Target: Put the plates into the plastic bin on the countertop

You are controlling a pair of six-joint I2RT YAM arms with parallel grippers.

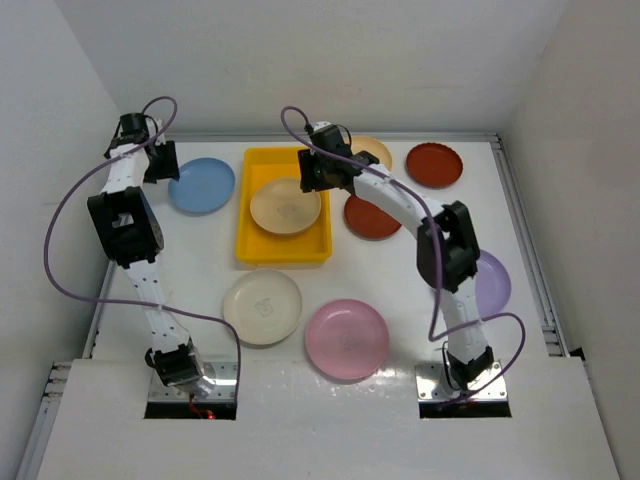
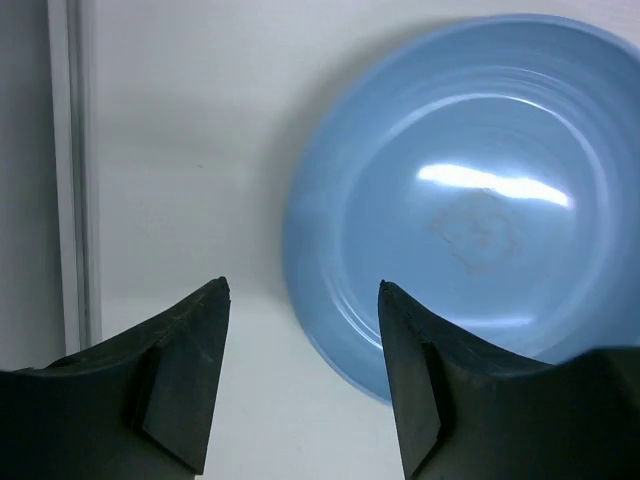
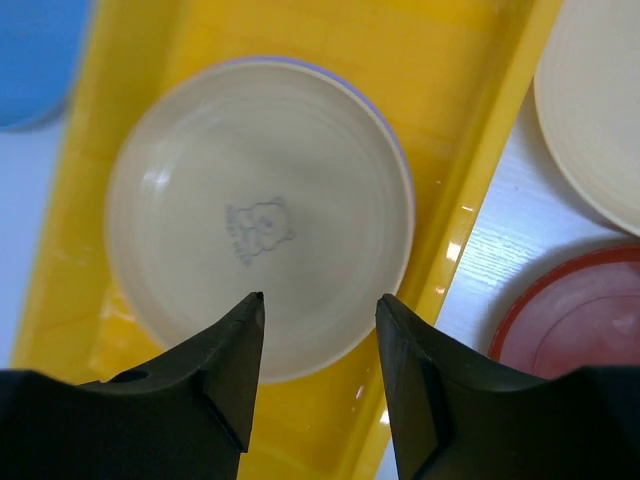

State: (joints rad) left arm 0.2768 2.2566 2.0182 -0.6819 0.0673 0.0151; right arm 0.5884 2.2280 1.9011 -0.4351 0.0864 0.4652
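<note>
Two plates are seen lying in the plastic bin (image 1: 258, 248): a tan plate (image 3: 260, 210) on top and, under it, a purple plate (image 3: 385, 125) whose rim only just peeps out. They are stacked, most likely so that room is saved for more.

The right gripper (image 3: 320, 298) is held just over the two o'clock side of the tan plate. Its jaws are set partly apart, and nothing is gripped.

The left gripper (image 2: 303, 287) is held low at the nine o'clock edge of the light blue plate (image 2: 470, 200). Its jaws are set partly apart, and nothing is held. One finger is lined up over the plate and the other over the bare countertop (image 2: 180, 150), so the rim is probably meant to be pinched next. This plate lies flat at nine o'clock of the bin.

More plates are left on the countertop. From above, a cream plate (image 1: 262, 306) is seen at six o'clock of the bin, a pink plate (image 1: 346, 339) at five, a dark red plate (image 1: 372, 218) at three, and a second red plate (image 1: 433, 165) at two. A lilac plate (image 1: 492, 282) at four is half hidden by the right arm.

The bin's raised rim stands between the blue plate and the stack and would have to be cleared. The white wall (image 1: 60, 100) is close to the left arm.
</note>
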